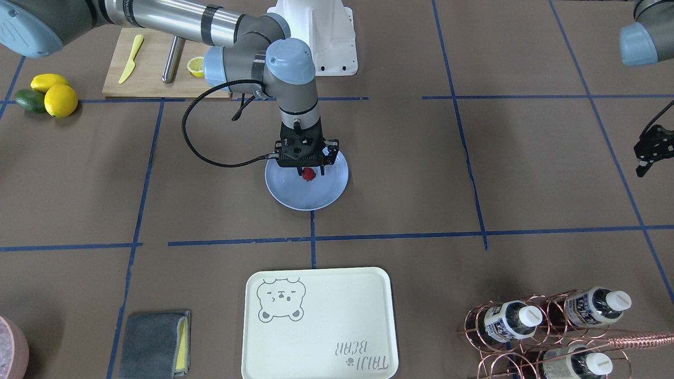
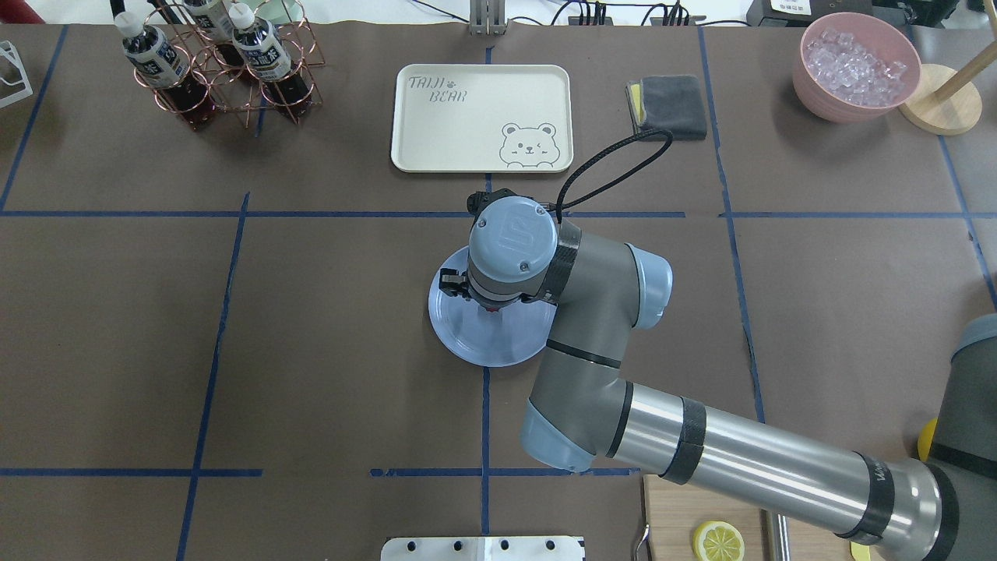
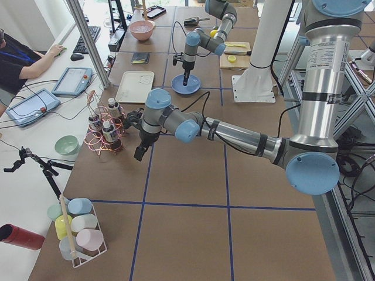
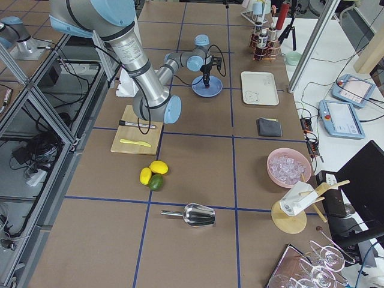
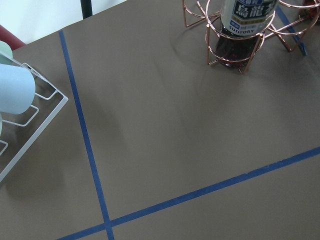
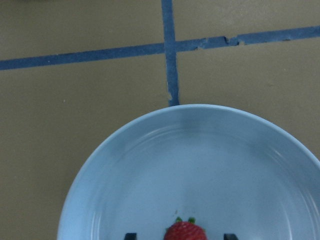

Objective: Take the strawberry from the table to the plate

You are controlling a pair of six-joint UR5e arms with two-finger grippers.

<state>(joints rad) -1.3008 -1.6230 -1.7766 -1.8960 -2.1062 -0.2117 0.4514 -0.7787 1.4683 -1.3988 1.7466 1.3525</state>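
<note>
The strawberry (image 1: 308,173) is small and red with a green cap, and it sits low inside the light blue plate (image 1: 295,202) at the middle of the table (image 1: 526,173). My right gripper (image 1: 310,169) points straight down over it. In the right wrist view the strawberry (image 6: 185,231) shows between two dark fingertips (image 6: 130,235) with a gap on each side, so the gripper looks open. My left gripper (image 1: 645,163) hangs above bare table far off to the side, near the bottle rack (image 3: 105,132). It is open.
A cream bear tray (image 1: 318,321) lies beyond the plate. A copper rack of bottles (image 1: 547,326), a grey cloth (image 1: 155,342), a cutting board (image 1: 152,63) with a half lemon, two lemons and an avocado (image 1: 30,100), and a pink ice bowl (image 2: 853,66) ring the table.
</note>
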